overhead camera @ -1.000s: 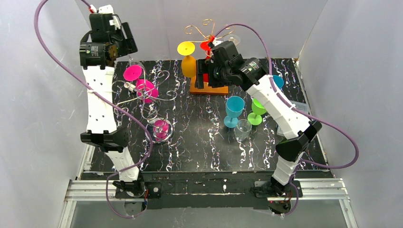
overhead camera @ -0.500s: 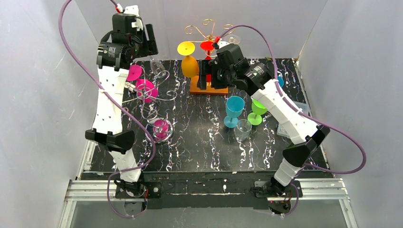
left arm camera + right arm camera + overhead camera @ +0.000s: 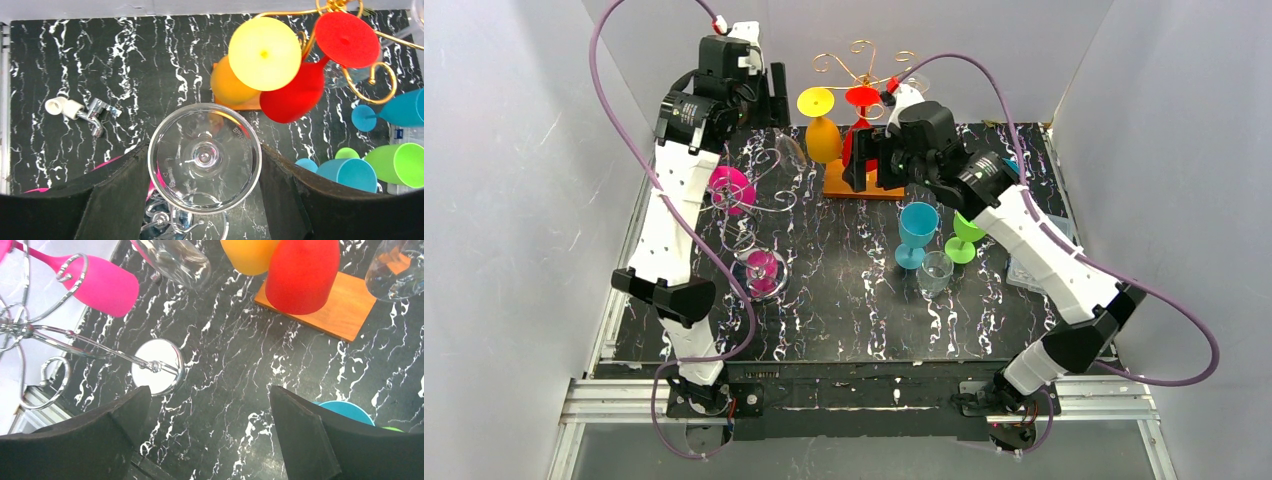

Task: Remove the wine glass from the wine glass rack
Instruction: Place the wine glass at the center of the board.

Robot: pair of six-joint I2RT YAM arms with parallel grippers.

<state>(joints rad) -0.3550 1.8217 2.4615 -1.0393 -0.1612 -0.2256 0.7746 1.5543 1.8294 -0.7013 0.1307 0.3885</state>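
Beside the silver rack (image 3: pixel 157 366), the left gripper (image 3: pixel 204 165) pinches the clear wine glass (image 3: pixel 187 145) by its foot, bowl hanging, probably to slip it off the wire; the right gripper (image 3: pixel 207 415) gapes empty.

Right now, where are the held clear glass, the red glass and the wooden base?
Clear glass (image 3: pixel 204 159): left wrist view, middle of its foot.
Red glass (image 3: pixel 301 275): right wrist view, its bowl.
Wooden base (image 3: pixel 345 310): right wrist view, top face.

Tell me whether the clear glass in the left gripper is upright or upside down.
Upside down: the left gripper clamps the clear glass by its foot, bowl hanging beneath.
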